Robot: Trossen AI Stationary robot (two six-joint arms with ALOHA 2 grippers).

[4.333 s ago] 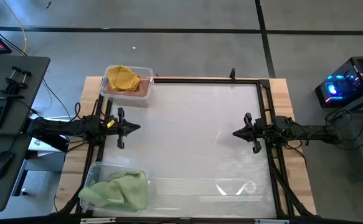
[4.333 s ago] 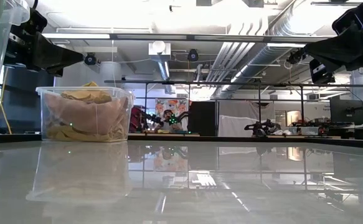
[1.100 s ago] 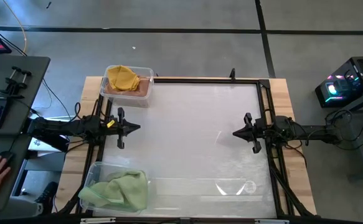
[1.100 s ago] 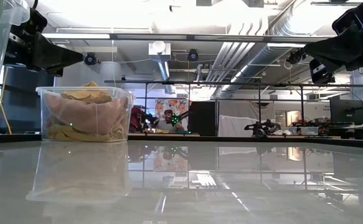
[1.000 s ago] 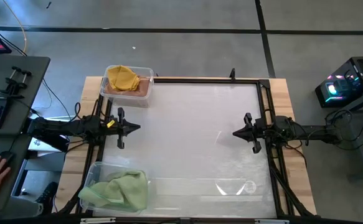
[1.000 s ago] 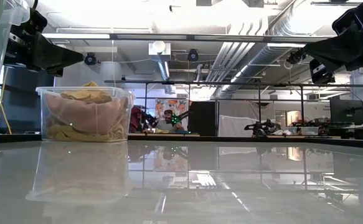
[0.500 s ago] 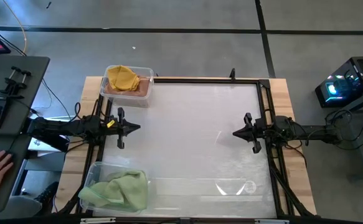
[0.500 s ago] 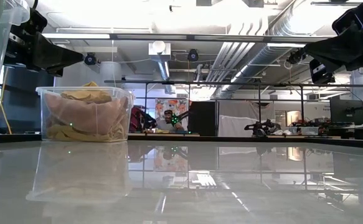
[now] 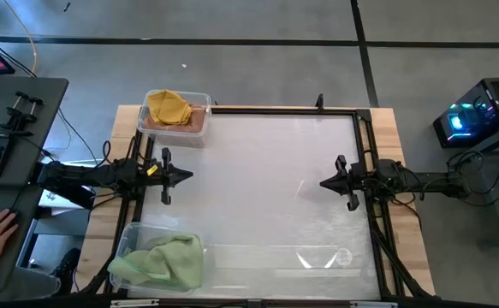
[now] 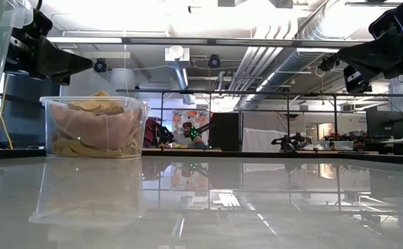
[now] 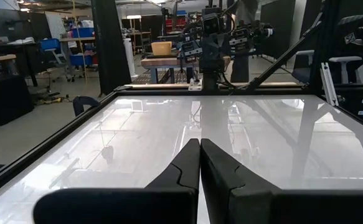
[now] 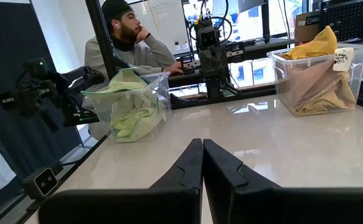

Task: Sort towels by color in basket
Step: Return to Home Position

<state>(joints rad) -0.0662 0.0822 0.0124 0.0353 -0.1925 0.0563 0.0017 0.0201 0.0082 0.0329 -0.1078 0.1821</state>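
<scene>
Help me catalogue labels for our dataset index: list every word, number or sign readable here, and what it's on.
White tag on the clear bin holding the yellow towel: handwritten lines, too small to read.
Whiteboard behind the seated person: faint marks, unreadable.
Poster in the far room: blurred, nothing readable.
No other text is legible in any view.

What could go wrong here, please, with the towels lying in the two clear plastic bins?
The lime green towels are heaped to the rim of the near clear plastic bin by the table's edge; one might slide out. The mustard yellow towel mounds above the far clear bin. The left gripper, shut, sits between both bins; a swing could clip either.
</scene>
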